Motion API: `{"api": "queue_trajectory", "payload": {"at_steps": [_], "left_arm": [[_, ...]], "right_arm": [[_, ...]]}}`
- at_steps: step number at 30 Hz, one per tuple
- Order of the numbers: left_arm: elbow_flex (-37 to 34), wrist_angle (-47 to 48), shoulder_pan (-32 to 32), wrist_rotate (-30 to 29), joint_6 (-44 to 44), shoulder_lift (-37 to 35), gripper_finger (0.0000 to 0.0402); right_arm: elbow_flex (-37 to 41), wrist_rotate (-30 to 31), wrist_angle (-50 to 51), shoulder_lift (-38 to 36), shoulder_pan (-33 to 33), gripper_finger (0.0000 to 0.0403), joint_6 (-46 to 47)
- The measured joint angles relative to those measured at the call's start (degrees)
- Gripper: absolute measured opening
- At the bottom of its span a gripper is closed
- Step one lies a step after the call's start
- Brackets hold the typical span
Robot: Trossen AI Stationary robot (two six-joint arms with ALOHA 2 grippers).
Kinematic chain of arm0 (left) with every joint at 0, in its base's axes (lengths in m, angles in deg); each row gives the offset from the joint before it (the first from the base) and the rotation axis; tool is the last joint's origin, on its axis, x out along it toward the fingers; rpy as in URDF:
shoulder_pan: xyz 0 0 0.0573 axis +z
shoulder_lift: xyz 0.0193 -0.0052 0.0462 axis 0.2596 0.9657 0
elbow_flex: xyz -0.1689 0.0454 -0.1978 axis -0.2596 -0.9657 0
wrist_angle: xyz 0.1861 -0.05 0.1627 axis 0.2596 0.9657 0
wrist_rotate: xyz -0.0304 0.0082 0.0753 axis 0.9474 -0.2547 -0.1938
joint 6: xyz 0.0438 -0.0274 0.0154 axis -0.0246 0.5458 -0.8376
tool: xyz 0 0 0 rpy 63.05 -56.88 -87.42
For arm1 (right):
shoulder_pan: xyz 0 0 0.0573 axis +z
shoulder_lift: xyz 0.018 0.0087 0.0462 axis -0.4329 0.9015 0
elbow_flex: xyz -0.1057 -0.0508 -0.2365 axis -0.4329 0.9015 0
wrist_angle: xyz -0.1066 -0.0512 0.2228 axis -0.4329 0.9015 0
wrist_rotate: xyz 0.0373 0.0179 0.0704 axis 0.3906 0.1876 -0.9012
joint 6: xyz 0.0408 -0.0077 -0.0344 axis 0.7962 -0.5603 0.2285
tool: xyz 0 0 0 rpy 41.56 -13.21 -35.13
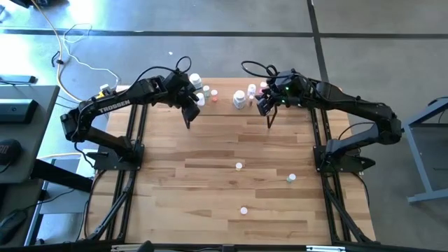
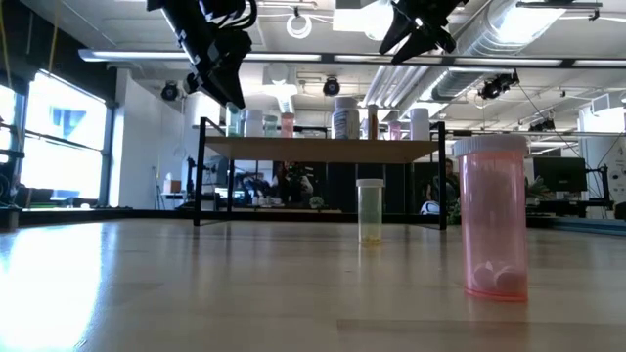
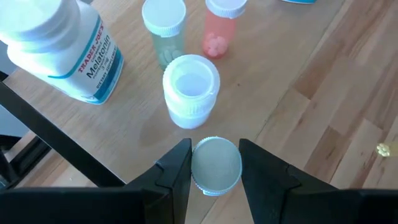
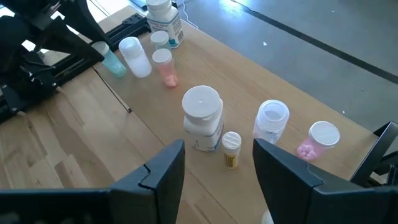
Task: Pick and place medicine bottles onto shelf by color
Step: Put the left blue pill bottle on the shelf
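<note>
1. Medicine bottles first, high view: most of the small white-capped plastic bottles stand in a row on the narrow light-wood shelf (image 1: 224, 96) at the table's far edge. Three stray bottles (image 1: 239, 166) stay down on the wood-plank tabletop (image 1: 210, 189), well apart from both arms. Your left gripper (image 1: 187, 114) hangs at the shelf's left end, your right gripper (image 1: 269, 110) at its right end.

2. Low view: a pale yellow tube bottle (image 2: 371, 211) and a pink tube bottle with a white cap (image 2: 493, 218) stand upright on the tabletop in front of the shelf. Both grippers sit high above them, the right one higher than the left.

3. Left wrist view: the left gripper's fingers (image 3: 177, 177) are nearly closed and pinch a small grey-white capped bottle (image 3: 216, 165) between them. Just beyond it on the shelf stands a clear-white bottle (image 3: 191, 91), with a green-tinted one (image 3: 164, 28), a pink one (image 3: 220, 28) and a big white labelled melatonin bottle (image 3: 62, 46) farther on. Risk, as I judge it: you release too close and the held bottle knocks the clear-white one over, or it lands in the wrong colour group.

4. Right wrist view: the right gripper (image 4: 217, 163) is part open with nothing in it, above a large white bottle (image 4: 203, 118) and a tiny yellow bottle (image 4: 231, 149) beside it. Descend off-centre and a finger could tip the yellow one. The shelf edge is near, so anything tipped may roll off.
</note>
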Motion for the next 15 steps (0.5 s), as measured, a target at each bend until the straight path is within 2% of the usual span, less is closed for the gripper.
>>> {"api": "queue_trajectory", "payload": {"at_steps": [7, 15], "left_arm": [[0.00, 0.00, 0.00, 0.02, 0.17, 0.00, 0.0122], [0.00, -0.02, 0.00, 0.00, 0.04, 0.00, 0.0169]], "right_arm": [[0.00, 0.00, 0.03, 0.00, 0.00, 0.0181, 0.00], [0.00, -0.82, 0.06, 0.00, 0.02, 0.0181, 0.42]]}}
